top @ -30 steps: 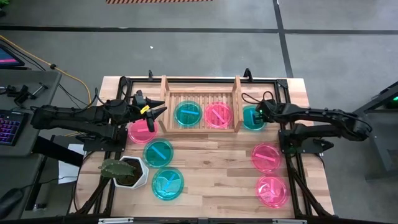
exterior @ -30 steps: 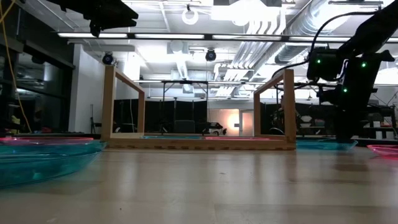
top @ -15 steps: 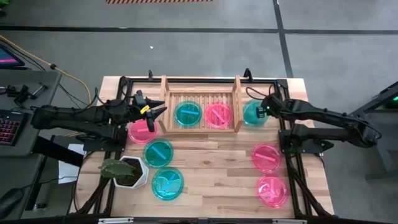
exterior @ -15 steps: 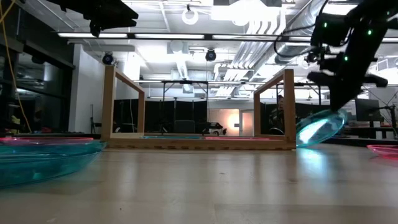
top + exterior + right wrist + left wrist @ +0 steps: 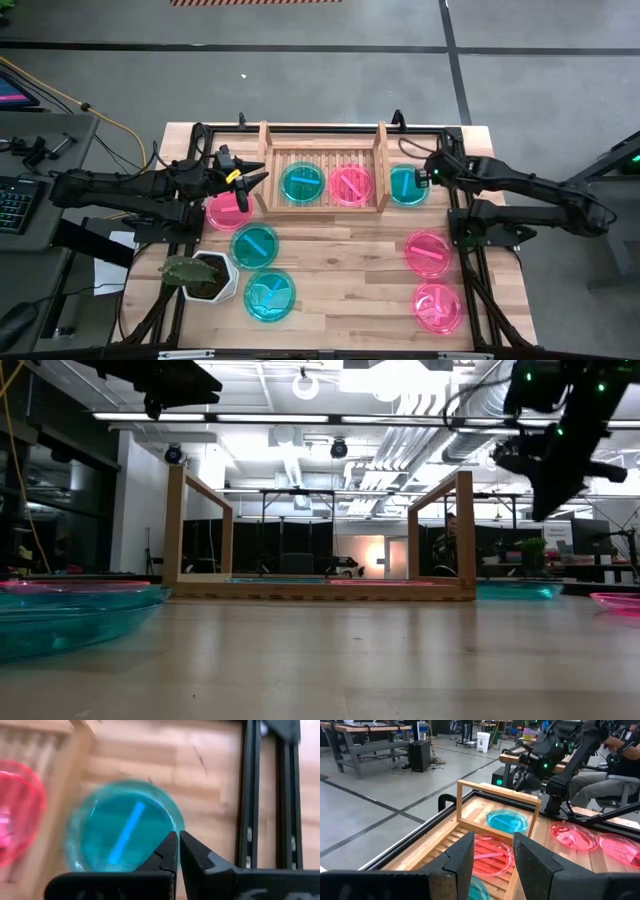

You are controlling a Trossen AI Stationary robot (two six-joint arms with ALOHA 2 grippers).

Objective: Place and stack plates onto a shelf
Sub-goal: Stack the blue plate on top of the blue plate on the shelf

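Half a second earlier the teal plate (image 5: pixel 406 185) had hung tilted from the right hand (image 5: pixel 178 851); now it lay flat on the desk (image 5: pixel 340 250) just outside the shelf (image 5: pixel 323 180) at its right rail, dropped rather than shelved. The right hand hovered above it, pinched shut and empty. The left hand (image 5: pixel 258 180) waited, partly open, near the shelf's left rail.

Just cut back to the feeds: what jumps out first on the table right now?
The wooden shelf at the table's far edge, already holding a teal plate and a pink plate side by side. Just outside its right rail another teal plate lies flat on the table, with the right gripper shut and raised above its edge, holding nothing.
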